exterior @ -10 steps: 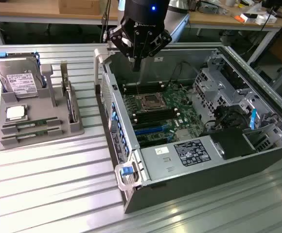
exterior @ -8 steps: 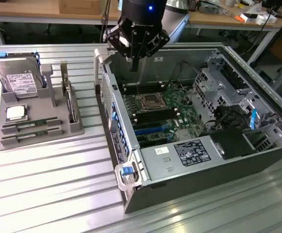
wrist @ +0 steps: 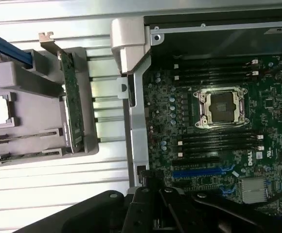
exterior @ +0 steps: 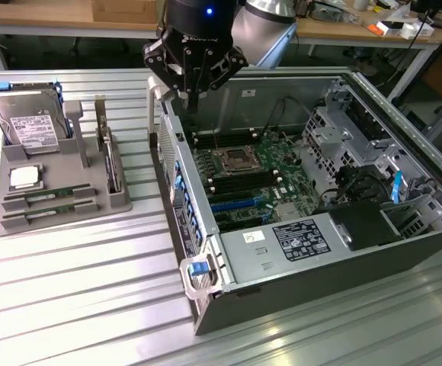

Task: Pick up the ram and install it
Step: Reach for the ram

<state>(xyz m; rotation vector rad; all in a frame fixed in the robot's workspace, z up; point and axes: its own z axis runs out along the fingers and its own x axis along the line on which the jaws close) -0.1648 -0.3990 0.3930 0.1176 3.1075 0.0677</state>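
Pressing together on nothing, the jaws of the black gripper hang over the far corner of the open grey computer case, just above its wall on the exterior view's left. Below them lies the green motherboard with its empty square metal processor socket and rows of long black slots.

Well apart from the jaws, on the exterior view's left, a grey moulded holder sits on the ribbed aluminium worktop. The ram rests in a slot near the holder's front edge: a long, thin, flat green circuit-board stick with small dark chips along it, lying lengthwise. A second green stick of the same kind lies just beside it in the next slot. Behind them the holder carries a square silver processor chip, a large silver hard drive with a white label, and a green expansion card standing on edge.
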